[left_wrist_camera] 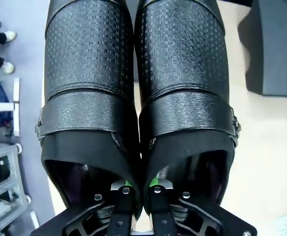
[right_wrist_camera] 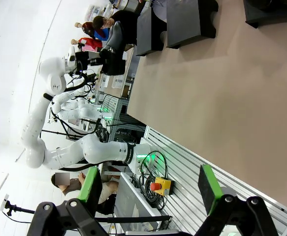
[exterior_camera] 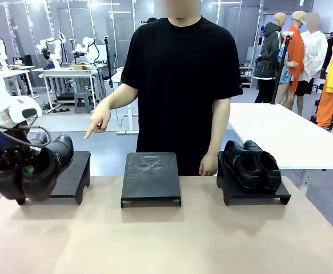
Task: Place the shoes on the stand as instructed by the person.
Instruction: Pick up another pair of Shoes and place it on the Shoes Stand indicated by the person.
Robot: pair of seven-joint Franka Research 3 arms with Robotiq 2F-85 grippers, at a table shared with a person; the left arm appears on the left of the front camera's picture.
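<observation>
Front view: left claw (exterior_camera: 26, 165) is clenched on a dark pair of shoes (exterior_camera: 37, 165) by their inner walls, held at the left stand (exterior_camera: 75, 174). The person's hand (exterior_camera: 99, 121) points toward it. Another pair (exterior_camera: 252, 164) sits on the right stand (exterior_camera: 252, 194). Right claw (right_wrist_camera: 148, 189) hangs released over the bench (right_wrist_camera: 222, 93).

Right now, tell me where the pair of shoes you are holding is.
The held pair of shoes is at the table's left end in the front view, pinched in the left gripper over the left stand.
</observation>
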